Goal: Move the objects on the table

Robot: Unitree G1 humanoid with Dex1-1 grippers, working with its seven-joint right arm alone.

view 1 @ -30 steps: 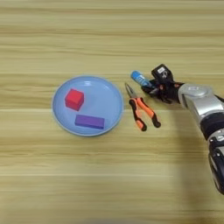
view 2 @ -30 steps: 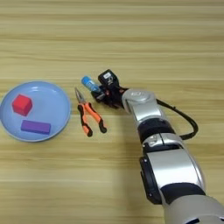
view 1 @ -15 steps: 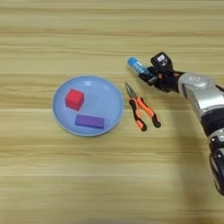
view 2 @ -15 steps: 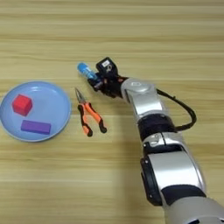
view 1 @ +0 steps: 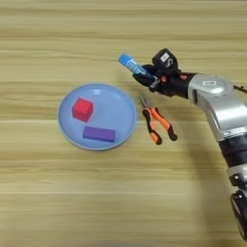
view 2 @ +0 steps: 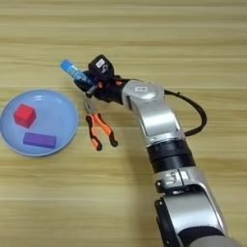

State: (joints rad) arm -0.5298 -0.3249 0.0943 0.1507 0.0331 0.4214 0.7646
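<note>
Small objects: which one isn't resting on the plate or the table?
The blue cylindrical tube with white label, clamped in the right gripper. Red cube and flat purple rectangular block lie on the round light-blue plate; orange-and-black-handled pliers lie on the table.

even, fairly bright overhead light, warm cast over the light-tan wood-grain table [view 1: 58,193]. shadows soft and short: a faint one hugs the near rim of the round light-blue plate [view 1: 65,126], a dim smear lies under the silver forearm [view 2: 149,113]. mild sheen on the forearm's metal, no hard glare. overall slightly soft, fine edges smeared; plank lines bow a little near the borders.
</note>
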